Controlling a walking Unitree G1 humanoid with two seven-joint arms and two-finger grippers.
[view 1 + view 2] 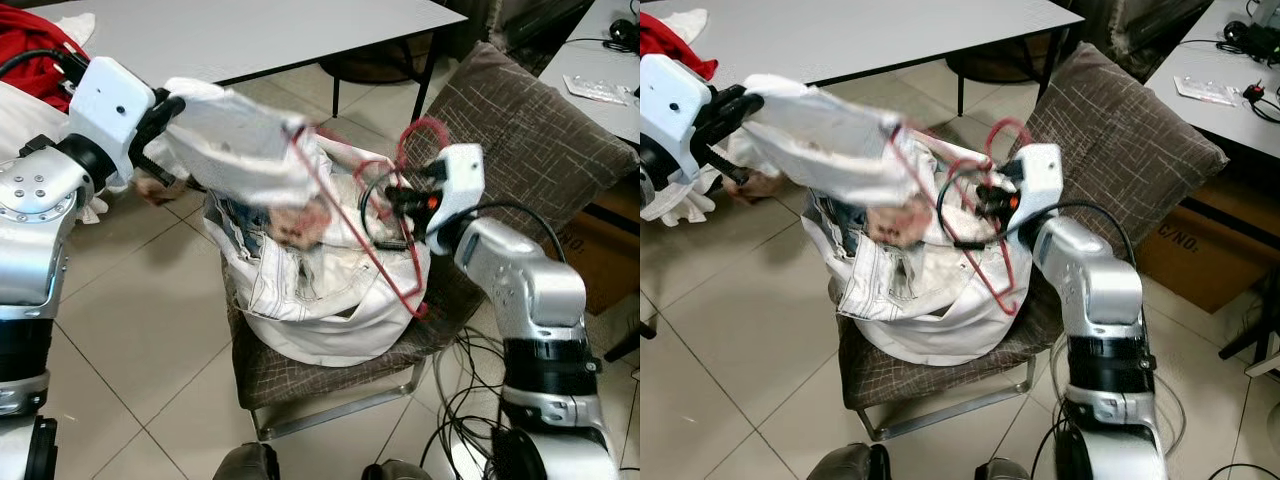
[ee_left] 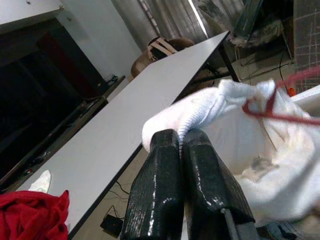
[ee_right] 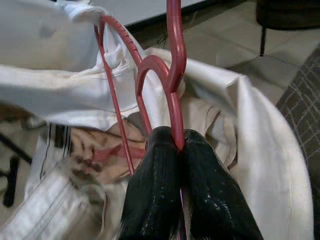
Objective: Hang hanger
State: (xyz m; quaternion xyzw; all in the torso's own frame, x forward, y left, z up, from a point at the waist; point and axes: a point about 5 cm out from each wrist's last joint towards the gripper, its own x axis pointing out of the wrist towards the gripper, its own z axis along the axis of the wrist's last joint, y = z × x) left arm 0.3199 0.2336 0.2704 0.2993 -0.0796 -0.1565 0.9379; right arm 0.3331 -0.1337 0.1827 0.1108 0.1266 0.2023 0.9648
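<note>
**Hanger at the shirt's edge, both grippers clamped**

Nearest me, low in the head views, the chair (image 1: 300,375) carried a heap of white cloth on its checked seat, with tiled floor around it and a grey table (image 1: 250,30) beyond. Over the heap the right gripper (image 3: 177,145) had its fingers pressed together on the red hanger (image 1: 385,270), pinching the wire just below the hook. The left gripper (image 2: 180,145) was closed on a fold of the white shirt (image 1: 245,145), holding it stretched up and out to the left.

What mattered was how the hanger lay against that cloth. Its long axis ran on a slant, from the far left, where one arm ended at the edge of the raised shirt, down to the near right by the right gripper. So the shirt lay left of and beyond the right gripper, and the right arm was plainly nearer the hook. To my eye, the garment was not yet seated on both shoulders, and any rail lay somewhere I couldn't make out.
</note>
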